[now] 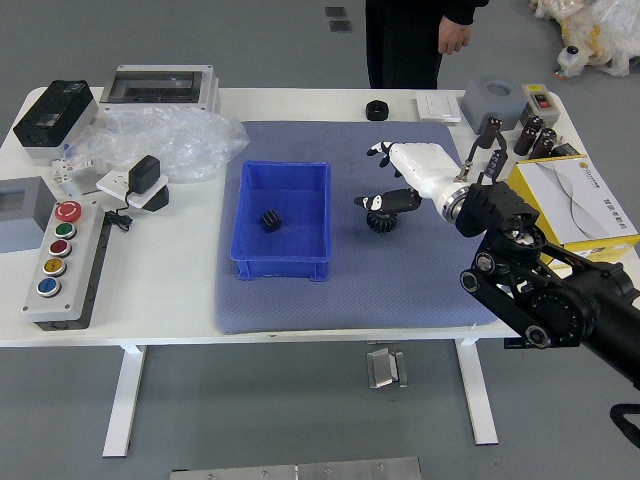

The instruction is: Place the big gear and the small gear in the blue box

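Observation:
My right hand (372,178) is above the mat, right of the blue box (285,268), with fingers spread and nothing held. Below its thumb, a black gear (381,222) rests on the mat, partly covered by the hand. Another, smaller-looking black gear (271,220) lies inside the blue box, left of its middle. The left arm does not show.
A blue-grey mat (350,300) lies under the box. Plastic wrap (175,140) and a button panel (70,265) are at left, a yellow box (560,220) and dark cylinders at right. A person stands at the far side, one hand hanging down.

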Available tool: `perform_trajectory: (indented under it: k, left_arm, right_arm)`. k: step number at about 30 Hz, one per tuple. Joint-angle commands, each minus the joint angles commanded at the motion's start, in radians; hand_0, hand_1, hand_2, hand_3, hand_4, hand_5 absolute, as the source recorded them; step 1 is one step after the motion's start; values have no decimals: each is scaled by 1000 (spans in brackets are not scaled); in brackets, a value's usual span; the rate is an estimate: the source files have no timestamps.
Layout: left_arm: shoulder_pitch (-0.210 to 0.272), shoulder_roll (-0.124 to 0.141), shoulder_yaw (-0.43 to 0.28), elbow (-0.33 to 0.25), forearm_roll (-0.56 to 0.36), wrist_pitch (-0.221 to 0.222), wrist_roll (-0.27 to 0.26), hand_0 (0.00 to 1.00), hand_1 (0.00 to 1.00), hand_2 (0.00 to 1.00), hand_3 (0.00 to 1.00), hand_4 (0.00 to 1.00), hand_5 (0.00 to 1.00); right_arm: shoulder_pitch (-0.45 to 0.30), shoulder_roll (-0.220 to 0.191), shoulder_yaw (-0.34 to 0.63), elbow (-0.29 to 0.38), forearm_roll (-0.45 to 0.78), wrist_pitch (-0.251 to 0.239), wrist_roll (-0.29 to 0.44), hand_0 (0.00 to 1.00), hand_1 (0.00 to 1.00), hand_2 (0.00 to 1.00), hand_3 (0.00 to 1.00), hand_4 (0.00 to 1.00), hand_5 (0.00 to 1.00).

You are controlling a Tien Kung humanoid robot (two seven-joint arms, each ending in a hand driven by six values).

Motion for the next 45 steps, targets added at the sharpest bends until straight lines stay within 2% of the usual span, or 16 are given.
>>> perform_trajectory:
  k: [4,5,10,11,21,33,45]
  left_arm:
    - [0,0,-1,0,0,0,0,848,815,793,821,663,309]
    - [0,1,-1,0,-1,0,0,848,815,793,821,663,309]
    - [0,0,0,0,0,0,1,848,815,793,821,663,309]
    - [-1,0,0,0,0,0,1,848,815,794,821,663,307]
    - [-2,0,-1,0,1,0,1,848,815,794,821,663,308]
    - [-2,0,4,0,3,0,1,848,815,794,821,663,308]
    - [-2,0,6,0,6,-1,2,848,815,794,821,663,309]
  right_arm:
    - [9,5,-22,-44,31,30,8,619,571,695,752,825,472]
    - [12,7,-28,-54,35,38,8,619,572,698,767,775,330]
    - [25,20,-42,-91,37,73,6,619,572,698,767,775,330]
    - [28,23,-44,-97,36,78,6,620,572,704,787,775,294]
    - [52,39,-58,-134,25,102,3,622,576,715,800,783,293]
    - [73,64,-78,-183,17,87,14,619,571,709,804,784,297]
    - [89,84,-106,-227,27,93,29,617,572,711,800,779,292]
